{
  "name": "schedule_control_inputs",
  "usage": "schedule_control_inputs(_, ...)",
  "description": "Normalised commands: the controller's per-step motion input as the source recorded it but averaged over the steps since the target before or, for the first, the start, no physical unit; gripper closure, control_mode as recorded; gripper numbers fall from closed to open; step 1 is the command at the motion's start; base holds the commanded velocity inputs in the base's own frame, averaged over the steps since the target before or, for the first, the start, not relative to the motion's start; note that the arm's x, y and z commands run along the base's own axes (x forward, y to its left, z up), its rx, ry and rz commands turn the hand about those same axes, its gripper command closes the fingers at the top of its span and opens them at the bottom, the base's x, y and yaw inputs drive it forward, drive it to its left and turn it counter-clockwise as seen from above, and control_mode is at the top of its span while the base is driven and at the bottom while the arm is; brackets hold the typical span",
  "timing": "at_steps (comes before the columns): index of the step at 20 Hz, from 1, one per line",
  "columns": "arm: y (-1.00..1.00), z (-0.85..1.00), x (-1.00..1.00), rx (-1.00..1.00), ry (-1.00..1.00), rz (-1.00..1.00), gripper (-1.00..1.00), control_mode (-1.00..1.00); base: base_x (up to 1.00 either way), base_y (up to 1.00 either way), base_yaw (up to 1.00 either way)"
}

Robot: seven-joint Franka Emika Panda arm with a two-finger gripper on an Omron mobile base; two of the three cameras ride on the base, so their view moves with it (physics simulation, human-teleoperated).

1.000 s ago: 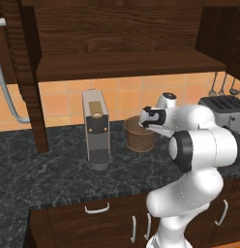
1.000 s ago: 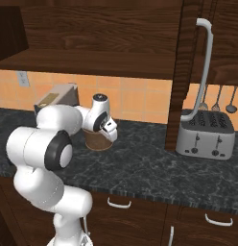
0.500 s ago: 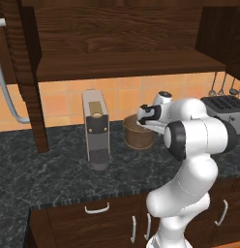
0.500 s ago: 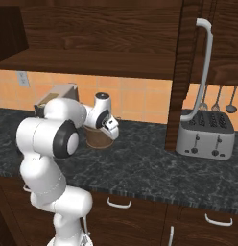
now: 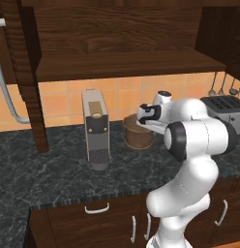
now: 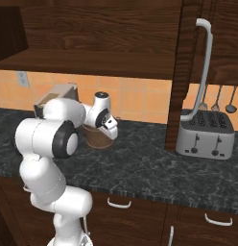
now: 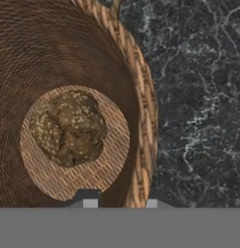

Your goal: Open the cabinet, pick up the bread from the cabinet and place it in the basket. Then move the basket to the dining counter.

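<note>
Two finger tips of the gripper point(image 7: 118, 202) are straddling the basket point(image 7: 141, 97) rim in the hand view, one inside the wall and one outside, so the jaws are pinching that rim. That view is also looking down at the bread point(image 7: 68, 128), lying on the basket's round floor. From the left base view the basket point(image 5: 138, 135) is standing on the black speckled surface point(image 5: 54, 169) just right of the grey coffee machine point(image 5: 95, 128). From the right base view the toaster point(image 6: 206, 136) is sitting well apart, to the right of the open cabinet's door.
</note>
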Motion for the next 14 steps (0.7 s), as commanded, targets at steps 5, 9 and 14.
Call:
schedule_control_inputs(5, -0.02, 0.26, -0.66, -0.02, -0.07, -0.15, 1.0, -1.0, 0.0, 0.0, 0.0)
schedule_control_inputs(9, -0.13, 0.73, -0.85, 0.0, -0.16, -0.18, 1.0, -1.0, 0.0, 0.0, 0.0)
schedule_control_inputs(14, -0.03, 0.86, -0.93, 0.0, -0.12, -0.09, 1.0, -1.0, 0.0, 0.0, 0.0)
